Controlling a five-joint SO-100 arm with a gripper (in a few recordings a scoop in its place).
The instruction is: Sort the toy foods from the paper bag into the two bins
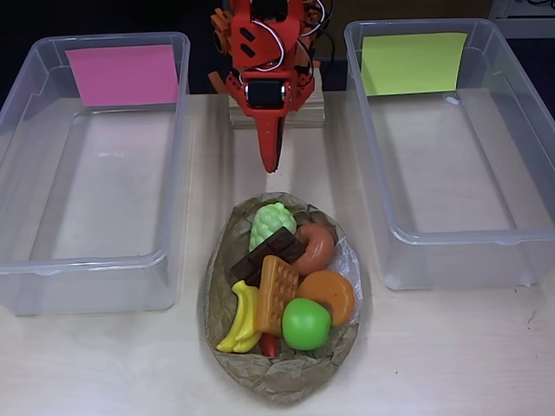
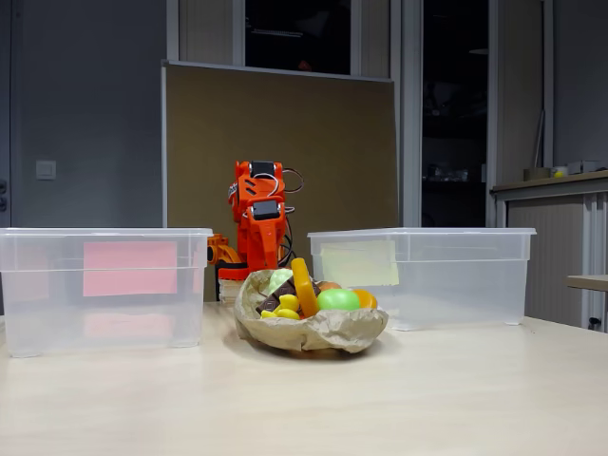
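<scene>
The crumpled brown paper bag (image 1: pixel 282 373) lies open on the table between the two bins, also seen in the fixed view (image 2: pixel 313 332). It holds green grapes (image 1: pixel 270 224), a brown donut (image 1: pixel 317 246), a chocolate bar (image 1: pixel 269 254), a waffle (image 1: pixel 277 293), an orange croissant (image 1: pixel 330 294), a green apple (image 1: pixel 305 324), yellow bananas (image 1: pixel 244 319) and a red chili tip (image 1: pixel 269 347). My orange gripper (image 1: pixel 270 160) points down at the table just behind the bag, jaws together, holding nothing. The pink-labelled bin (image 1: pixel 95 165) and the yellow-green-labelled bin (image 1: pixel 460 147) hold no toys.
The arm's base stands on a wooden block (image 1: pixel 277 111) at the back between the bins. Bare table runs along the front edge (image 1: pixel 451 364). A brown board (image 2: pixel 285 142) stands behind the arm.
</scene>
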